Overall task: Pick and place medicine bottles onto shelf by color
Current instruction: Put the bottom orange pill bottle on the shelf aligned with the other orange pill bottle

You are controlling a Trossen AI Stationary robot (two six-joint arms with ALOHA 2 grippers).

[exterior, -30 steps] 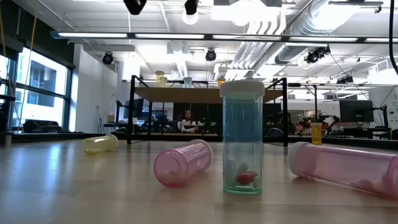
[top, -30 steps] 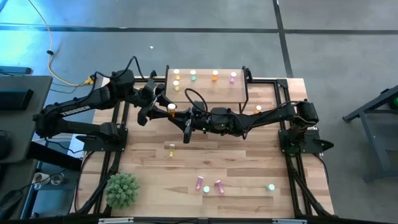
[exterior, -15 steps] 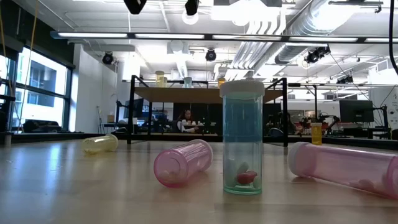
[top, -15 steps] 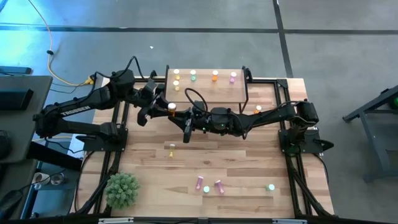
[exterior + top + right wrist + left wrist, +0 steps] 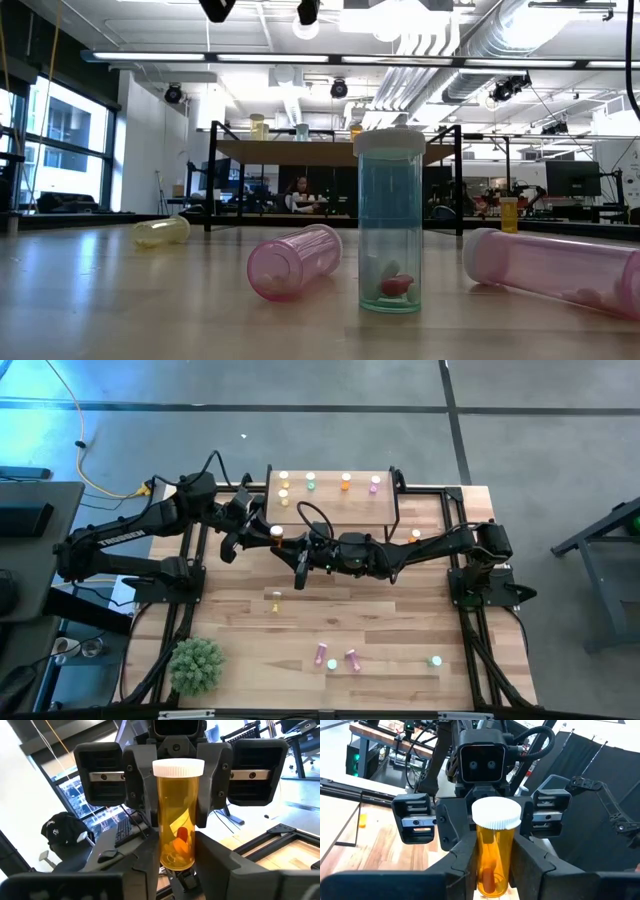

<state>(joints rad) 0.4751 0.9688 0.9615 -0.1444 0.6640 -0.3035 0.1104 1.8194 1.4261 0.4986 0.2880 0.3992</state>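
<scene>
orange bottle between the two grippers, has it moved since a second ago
No. In the high view the orange bottle sits at the same spot just below the shelf's left corner.

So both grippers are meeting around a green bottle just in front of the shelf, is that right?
Not quite: the bottle is orange with a white cap, not green, as both wrist views show. The rest holds: the left gripper and right gripper meet around it just in front of the shelf.

Two dark arms reaching inward above the table, left gripper and right gripper facing each other, fingers nearly meeting.
</scene>
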